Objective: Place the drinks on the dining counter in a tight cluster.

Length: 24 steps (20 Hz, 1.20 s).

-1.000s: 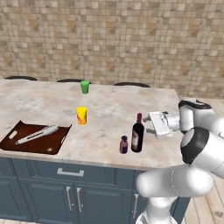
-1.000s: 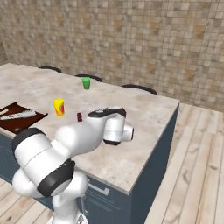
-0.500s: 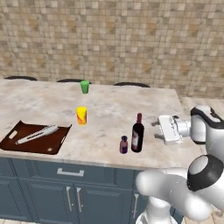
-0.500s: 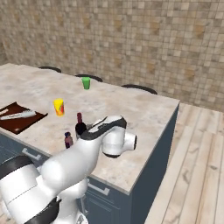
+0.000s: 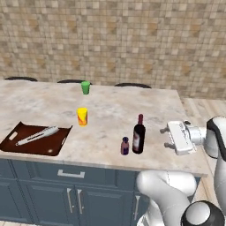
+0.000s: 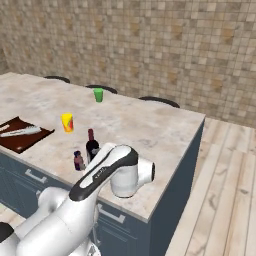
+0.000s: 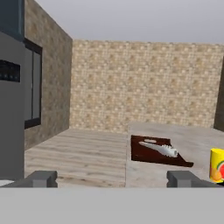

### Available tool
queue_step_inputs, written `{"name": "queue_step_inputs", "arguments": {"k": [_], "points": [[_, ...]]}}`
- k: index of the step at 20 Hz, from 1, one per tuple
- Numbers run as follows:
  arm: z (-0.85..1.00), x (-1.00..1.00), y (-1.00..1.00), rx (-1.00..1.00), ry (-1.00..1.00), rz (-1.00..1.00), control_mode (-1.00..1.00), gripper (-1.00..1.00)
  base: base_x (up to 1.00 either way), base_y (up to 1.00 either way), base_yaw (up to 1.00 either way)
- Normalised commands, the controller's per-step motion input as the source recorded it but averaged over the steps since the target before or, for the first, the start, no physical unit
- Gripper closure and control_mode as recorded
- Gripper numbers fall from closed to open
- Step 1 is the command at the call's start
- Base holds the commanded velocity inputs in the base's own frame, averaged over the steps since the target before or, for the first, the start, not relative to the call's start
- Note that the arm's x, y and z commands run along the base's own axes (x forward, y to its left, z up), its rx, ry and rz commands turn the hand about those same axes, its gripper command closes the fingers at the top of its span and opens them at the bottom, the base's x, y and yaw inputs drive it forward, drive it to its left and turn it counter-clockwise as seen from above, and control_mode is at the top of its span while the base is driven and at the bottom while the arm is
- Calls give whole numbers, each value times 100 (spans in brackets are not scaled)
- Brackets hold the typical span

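Here the pincer point(image 5: 166, 137) gapes empty beside the glossy, seemingly glass wine bottle point(image 5: 139, 135).

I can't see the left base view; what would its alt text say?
A white robot arm's open gripper hovers right of a wine bottle and a tiny maroon bottle standing close together on a marble island counter. A yellow cup stands farther left.
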Motion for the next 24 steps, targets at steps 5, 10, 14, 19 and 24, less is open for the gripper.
{"name": "queue_step_inputs", "arguments": {"k": [5,10,14,19,24], "points": [[0,-9,0,0,0,0,100,-100,0,0,0],[0,0,0,0,0,0,100,-100,-58,-8,-21],[0,0,0,0,0,0,100,-100,-43,-4,-48],[0,0,0,0,0,0,100,-100,-4,2,-91],[0,0,0,0,0,0,100,-100,0,3,-97]]}}
